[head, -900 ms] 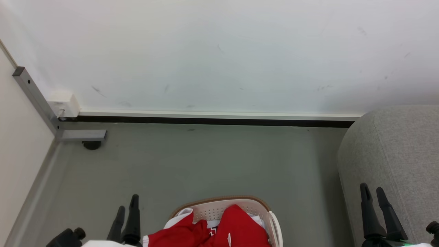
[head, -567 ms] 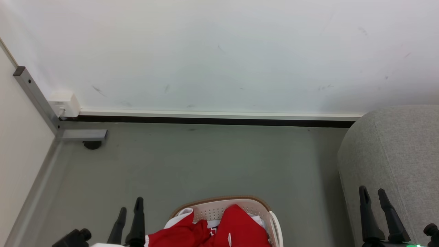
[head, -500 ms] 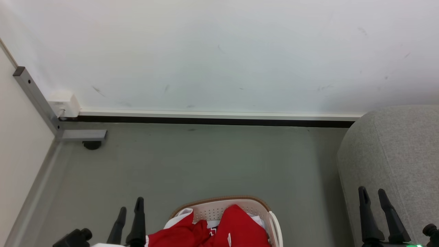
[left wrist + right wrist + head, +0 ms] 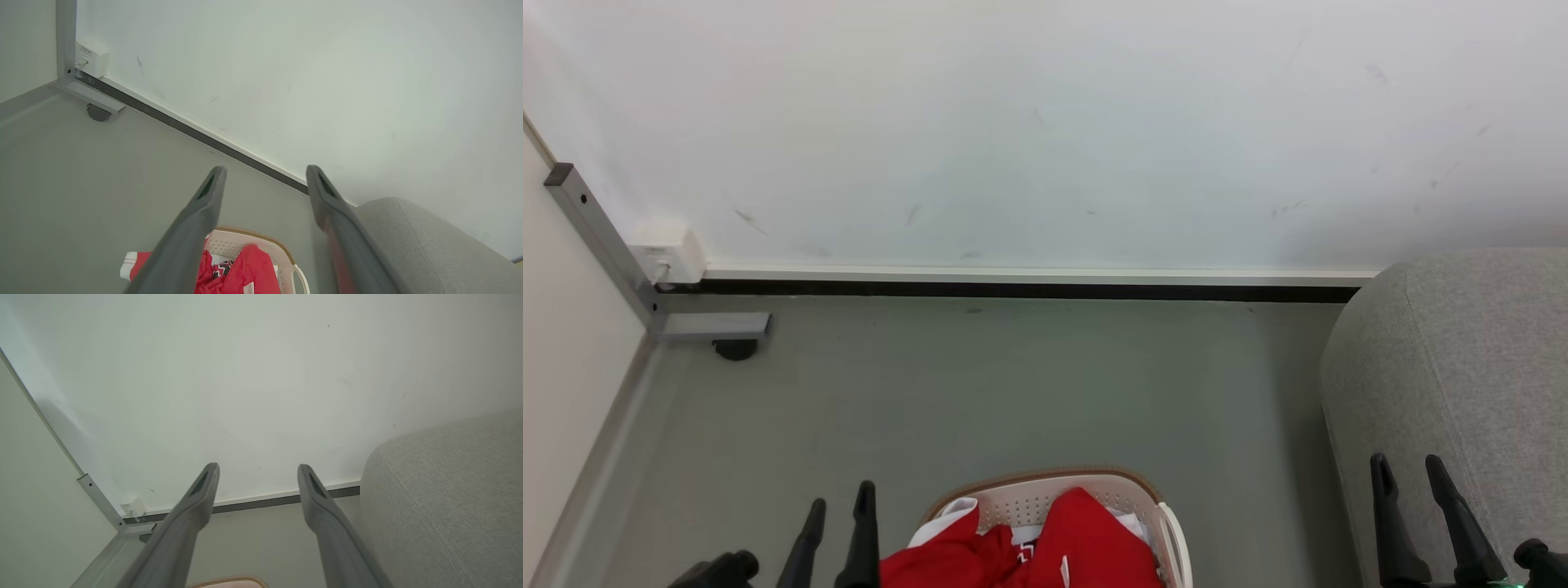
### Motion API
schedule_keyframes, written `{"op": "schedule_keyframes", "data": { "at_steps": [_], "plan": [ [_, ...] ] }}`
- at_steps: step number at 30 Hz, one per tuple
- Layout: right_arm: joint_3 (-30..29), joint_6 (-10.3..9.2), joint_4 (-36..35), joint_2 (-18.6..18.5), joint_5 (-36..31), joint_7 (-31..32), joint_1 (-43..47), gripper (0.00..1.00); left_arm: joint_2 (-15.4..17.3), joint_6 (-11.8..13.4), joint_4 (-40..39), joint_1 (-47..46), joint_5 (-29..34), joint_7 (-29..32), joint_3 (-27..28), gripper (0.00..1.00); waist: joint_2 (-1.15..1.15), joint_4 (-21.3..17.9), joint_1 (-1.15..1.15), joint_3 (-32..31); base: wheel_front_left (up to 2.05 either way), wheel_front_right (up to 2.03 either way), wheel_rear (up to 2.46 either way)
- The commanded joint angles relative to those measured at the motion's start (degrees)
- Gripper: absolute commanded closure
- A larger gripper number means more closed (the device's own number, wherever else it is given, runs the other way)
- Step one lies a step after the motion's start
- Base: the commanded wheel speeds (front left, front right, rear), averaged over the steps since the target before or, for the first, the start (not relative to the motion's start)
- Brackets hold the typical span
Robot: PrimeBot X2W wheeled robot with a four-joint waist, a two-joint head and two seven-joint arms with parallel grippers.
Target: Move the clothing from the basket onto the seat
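Clothing [image 4: 1086, 547] heaped in basket [image 4: 1045, 476], bottom centre of head view, on the floor [image 4: 1013, 384]; seat [image 4: 1462, 367] at right edge — close for short transfer. Left jaws and right jaws wide, empty, flanking basket — apparently pre-grasp.

Grey floor [image 4: 1013, 392] carries basket [image 4: 1023, 505], seat [image 4: 1462, 359] and, seemingly, a castor [image 4: 735, 349].

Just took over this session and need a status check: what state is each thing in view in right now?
left end effector: open, empty, beside the basket.
right end effector: open, empty, in front of the sofa.
red clothing: crumpled, piled in the basket, not gripped.
laundry basket: upright on the floor, loaded.
sofa: no clothing on the visible part.
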Motion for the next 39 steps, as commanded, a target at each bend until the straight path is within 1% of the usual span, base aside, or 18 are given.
{"op": "schedule_keyframes", "data": {
  "at_steps": [1, 10, 19, 27, 39],
  "plan": [
    [-0.58, -0.09, 0.03, -0.06, -1.64, -0.34, 0.15, 0.00, 0.49, 0.02, -0.25, 0.32, 1.47, -0.61, -0.11, 0.00, 0.00, -0.03, 0.00, 0.02, 0.00, 0.00, 0.00],
    [-1.54, -0.10, 2.85, 1.09, -7.94, -0.37, 0.26, 0.00, 0.51, 0.19, -0.85, 1.05, 10.56, -1.74, -0.13, 0.00, 0.00, -0.47, 0.00, 0.29, 0.00, 0.00, 0.00],
    [-2.76, -0.11, 5.26, 2.08, -13.66, -0.37, -0.89, 0.00, 0.55, 0.16, -2.29, 2.10, 17.00, -2.90, -0.62, 0.00, 0.00, -1.19, 0.00, 0.40, 0.00, 0.00, 0.00],
    [-3.76, -0.12, 6.33, 2.95, -17.92, -0.41, -0.71, 0.00, 0.58, -0.19, -2.41, 2.78, 21.08, -3.89, -0.54, 0.00, 0.00, -1.37, 0.00, 0.40, 0.00, 0.00, 0.00],
    [-3.86, -0.13, 6.81, 4.10, -23.28, -0.45, -0.77, 0.00, 0.61, -0.38, -1.79, 3.47, 25.23, -5.07, -1.24, 0.00, 0.00, -2.31, 0.00, 0.97, 0.00, 0.00, 0.00]
  ]
}}
